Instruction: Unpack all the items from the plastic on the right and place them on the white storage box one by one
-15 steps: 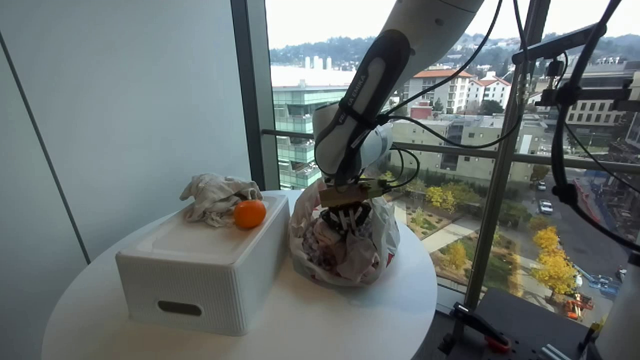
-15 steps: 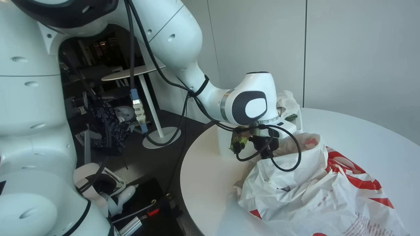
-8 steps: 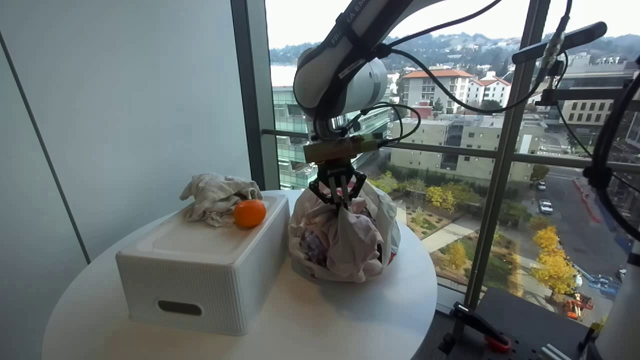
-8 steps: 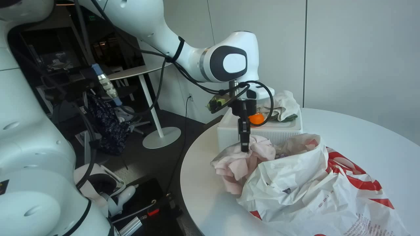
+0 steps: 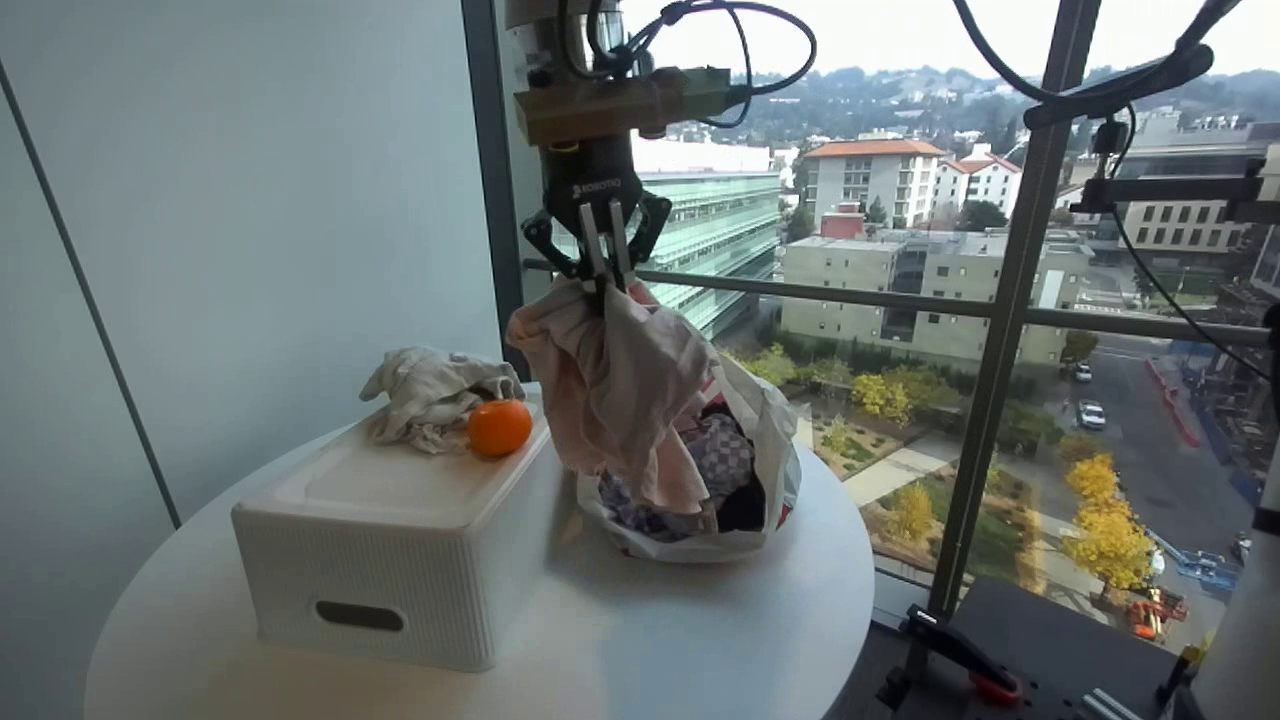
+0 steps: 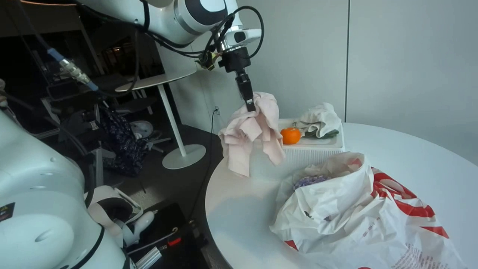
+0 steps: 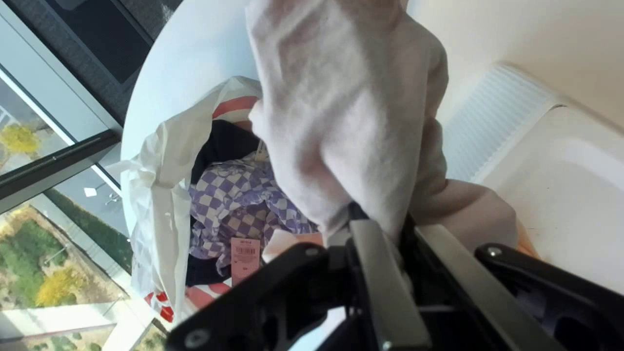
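"One pink cloth [image 5: 620, 385], pinched in the gripper [image 5: 608, 284], jaws close together on the gathered fabric. Handling, quick?"

"Light and limp, I'd say. Not stiff, not fragile. Looks matte, so probably not slippery."

"Where is it?"

"In the air, hanging straight below the gripper. In an exterior view it's apart from the plastic bag [image 6: 347, 213], which sits lower, to one side of the gripper. White storage box [image 5: 370, 560] lower, other side. Touching the box? Can't tell."

"Hold OK?"

"Looks it: a bunch of folds near the top. Soft stuff, so deep pinch beats edge nip. Loose tails under the gripper might sweep the orange [image 5: 499, 428] off the box."

"Set down?"

"Gripper low over the box top, away from the orange and pale cloth [image 5: 428, 395], then release. Should slump."

"Next one?"

"Checked fabric [image 7: 241, 195] in the bag, below the gripper and off to one side. Likely soft too. Folds bunched in there, so a plain top-down pinch should do. Take a raised fold. Skip the pink tag [image 7: 245, 258], might tear; skip the bag's thin wall too, or bag and contents could lift together."
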Controlling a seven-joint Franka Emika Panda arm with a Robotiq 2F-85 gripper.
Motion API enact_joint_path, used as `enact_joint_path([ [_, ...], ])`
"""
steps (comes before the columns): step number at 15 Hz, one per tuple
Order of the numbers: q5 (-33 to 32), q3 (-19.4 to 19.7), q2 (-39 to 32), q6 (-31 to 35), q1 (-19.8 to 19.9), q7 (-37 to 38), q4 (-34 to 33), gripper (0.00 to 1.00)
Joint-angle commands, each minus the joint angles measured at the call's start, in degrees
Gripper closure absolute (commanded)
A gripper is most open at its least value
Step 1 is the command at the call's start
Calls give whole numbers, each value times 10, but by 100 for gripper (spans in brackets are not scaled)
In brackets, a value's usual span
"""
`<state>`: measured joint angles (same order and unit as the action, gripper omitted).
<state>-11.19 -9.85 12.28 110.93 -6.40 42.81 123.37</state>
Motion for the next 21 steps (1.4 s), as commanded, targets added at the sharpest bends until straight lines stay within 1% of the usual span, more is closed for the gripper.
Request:
enact_joint_path([
  [1, -89, -57, -83, -41, -11, 24, -129, 87],
  [3, -151, -75, -141, -46, -19, 39, -187, 87],
  [4, -185, -77, -170, -47, -26, 45, -215, 87],
  [5, -207, -73, -202, -48, -35, 46, -243, 87],
  [6, -214, -63, -233, -48, -46, 38, -271, 87],
  [8, -208, -47, -297, -29, -64, 19, -325, 87],
  [11, -178, -25, -369, -13, -94, -4, -395, 87],
  [15, -137, 5, -431, 20, -116, -34, -434, 87],
  [16, -111, 8, -441, 25, -112, -42, -439, 87],
  [17, -78, 7, -446, 27, -106, -60, -438, 81],
  [18, -47, 7, -449, 32, -101, -71, -437, 60],
  [19, -20, 9, -449, 37, -98, -82, -433, 54],
  [20, 7, 10, -445, 35, -96, -92, -429, 46],
  [21, 46, 2, -431, 27, -87, -116, -420, 39],
])
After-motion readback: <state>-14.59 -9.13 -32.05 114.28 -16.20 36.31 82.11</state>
